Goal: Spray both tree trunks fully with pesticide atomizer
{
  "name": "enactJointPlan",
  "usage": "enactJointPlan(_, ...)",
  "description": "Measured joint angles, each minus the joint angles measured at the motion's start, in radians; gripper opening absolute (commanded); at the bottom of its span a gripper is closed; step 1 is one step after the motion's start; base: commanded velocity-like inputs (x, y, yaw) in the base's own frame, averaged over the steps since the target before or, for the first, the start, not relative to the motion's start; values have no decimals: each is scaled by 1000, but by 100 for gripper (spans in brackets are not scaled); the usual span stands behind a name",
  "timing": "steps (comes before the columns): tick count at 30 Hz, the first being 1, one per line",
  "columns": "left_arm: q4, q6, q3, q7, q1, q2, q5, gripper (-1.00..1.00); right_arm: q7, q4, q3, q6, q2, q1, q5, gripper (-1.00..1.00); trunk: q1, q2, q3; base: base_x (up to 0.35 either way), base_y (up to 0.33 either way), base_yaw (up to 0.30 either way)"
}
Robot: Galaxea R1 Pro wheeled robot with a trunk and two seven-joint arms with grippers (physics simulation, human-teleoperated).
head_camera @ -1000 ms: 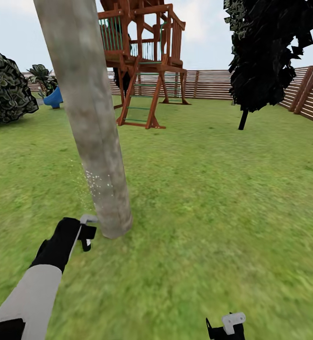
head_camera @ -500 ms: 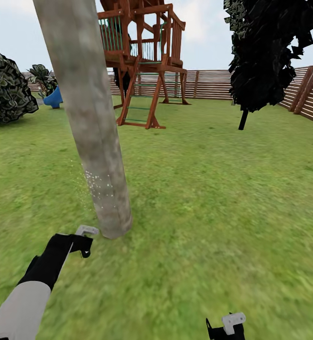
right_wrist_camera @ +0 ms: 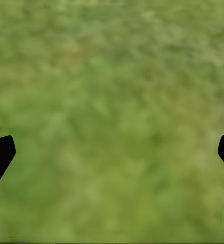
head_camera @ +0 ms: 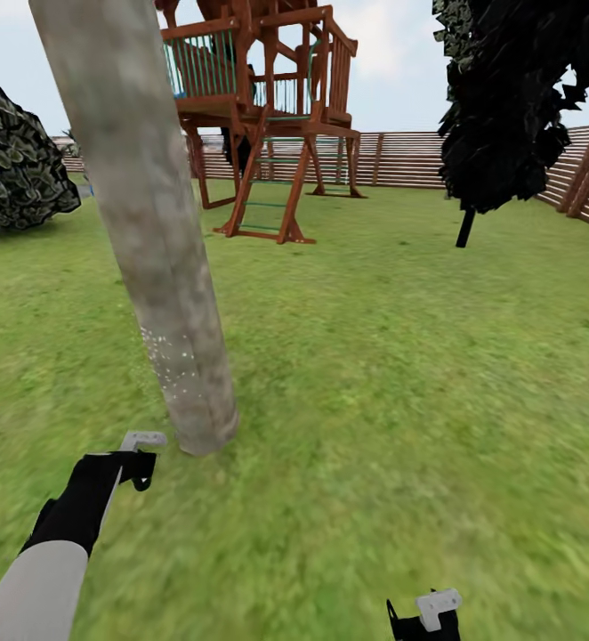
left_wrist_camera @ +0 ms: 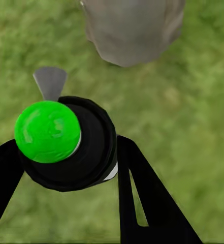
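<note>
A pale grey-brown mottled tree trunk (head_camera: pixel 152 267) rises from the lawn just ahead on the left, and its base (left_wrist_camera: pixel 129 30) also shows in the left wrist view. White spray specks (head_camera: pixel 174 361) dot its lower part. My left gripper (head_camera: pixel 133 463) is low beside the trunk's foot, shut on the pesticide atomizer (left_wrist_camera: pixel 66 147). The atomizer is a dark round bottle with a bright green top here, and its grey nozzle (head_camera: pixel 141 440) points at the trunk. My right gripper (head_camera: pixel 423 614) hangs open over bare grass, its fingertips (right_wrist_camera: pixel 0 155) wide apart.
A brown wooden play tower (head_camera: pixel 259 116) stands behind the trunk, and a dark cypress-like tree (head_camera: pixel 508 98) to the right. There is a dark bush (head_camera: pixel 14 169) at far left. A slatted wooden fence (head_camera: pixel 419 160) bounds the lawn (head_camera: pixel 401 356), which runs wide to the right.
My left gripper with the atomizer has dropped lower and drawn back from the trunk. The camera has shifted a little, so the trunk sits further left. The right gripper has not moved.
</note>
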Motion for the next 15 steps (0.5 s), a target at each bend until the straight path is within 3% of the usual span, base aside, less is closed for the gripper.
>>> enactJointPlan(5,12,2,0,6,0,-2,8,-100,0,0,0,0,1,0,0,100,0,0,0,-35,-275,233)
enactJointPlan(15,14,3,1,8,0,-13,10,-100,-1,0,0,0,-1,0,-1,100,0,0,0,26,-275,6)
